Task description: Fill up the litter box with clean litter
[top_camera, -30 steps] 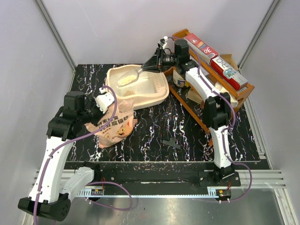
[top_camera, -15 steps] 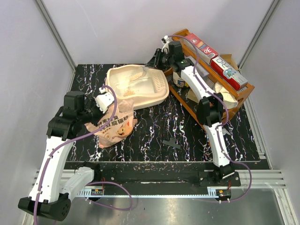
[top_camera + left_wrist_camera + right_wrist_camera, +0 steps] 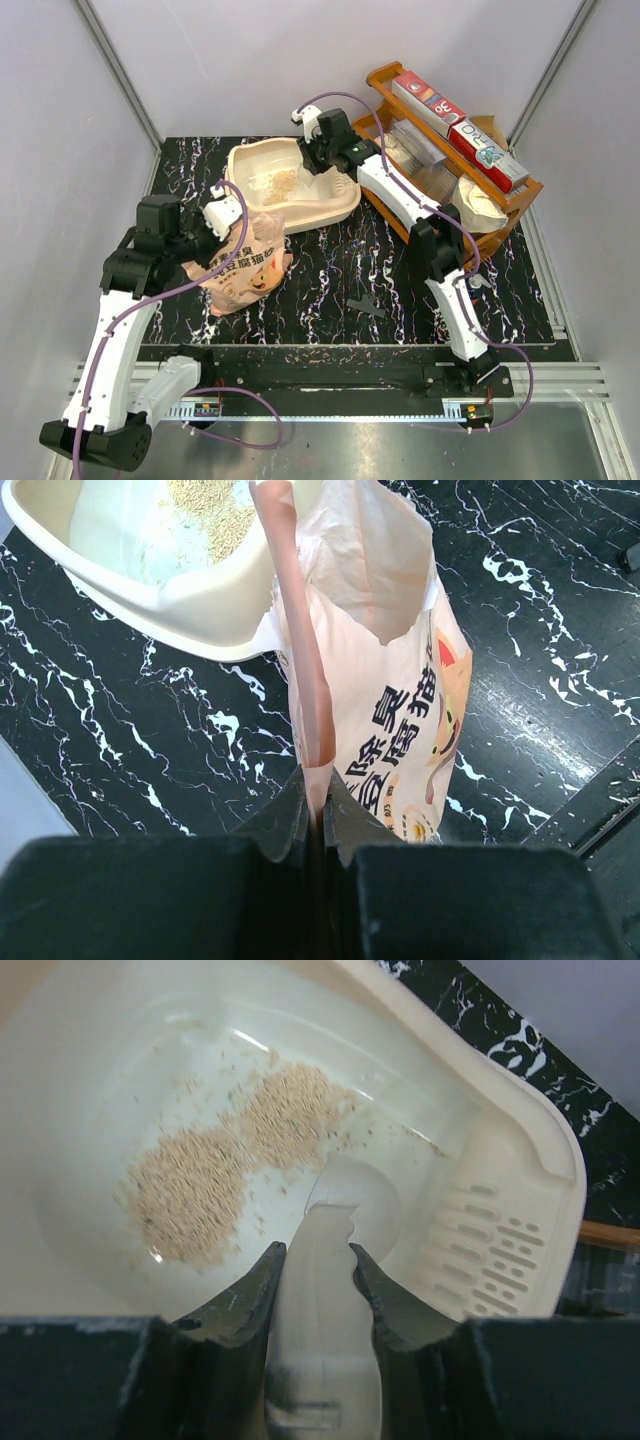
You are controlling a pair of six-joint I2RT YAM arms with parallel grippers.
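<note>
The litter box [image 3: 322, 212] stood at the far middle of the black marbled table [image 3: 330, 275], with its slotted end to the right. Inside it, the clean litter [image 3: 190, 1195] lay in two small heaps side by side. The right gripper [image 3: 316, 1252] hung over the box, its jaws closed on the handle of a white scoop [image 3: 325, 1300]. The left gripper [image 3: 318, 792] was pinched tight on the torn edge of the open pink bag [image 3: 400, 710], which stood just beside the near wall of the box.

Left wrist view: the box [image 3: 190, 605] runs off at 11 o'clock; the bag [image 3: 400, 710] sinks behind the left gripper [image 3: 318, 785] at 6. Right wrist view: the scoop [image 3: 325, 1270] is cut off at 6.
</note>
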